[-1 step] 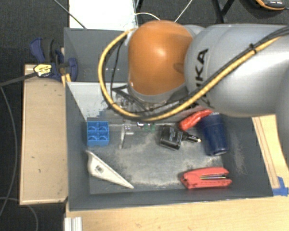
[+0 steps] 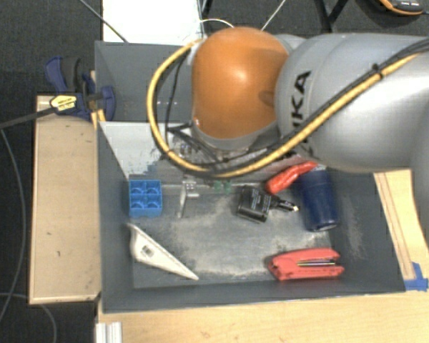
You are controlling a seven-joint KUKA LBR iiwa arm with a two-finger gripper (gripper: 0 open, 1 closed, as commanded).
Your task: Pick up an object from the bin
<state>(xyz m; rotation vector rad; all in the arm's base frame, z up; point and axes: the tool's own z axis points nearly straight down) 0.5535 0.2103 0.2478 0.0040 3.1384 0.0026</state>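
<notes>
Block (image 2: 144,196), blue and studded, lies flat on the bin (image 2: 121,156) floor, close against the left wall. Just right of it the fingers (image 2: 189,197) hang under the orange cover (image 2: 236,84), which hides most of them: open or closed, can't tell. Farther right, a black part (image 2: 256,205), too small to name.

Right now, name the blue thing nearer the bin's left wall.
The bright blue studded block; the dark blue cylinder lies toward the right.
</notes>
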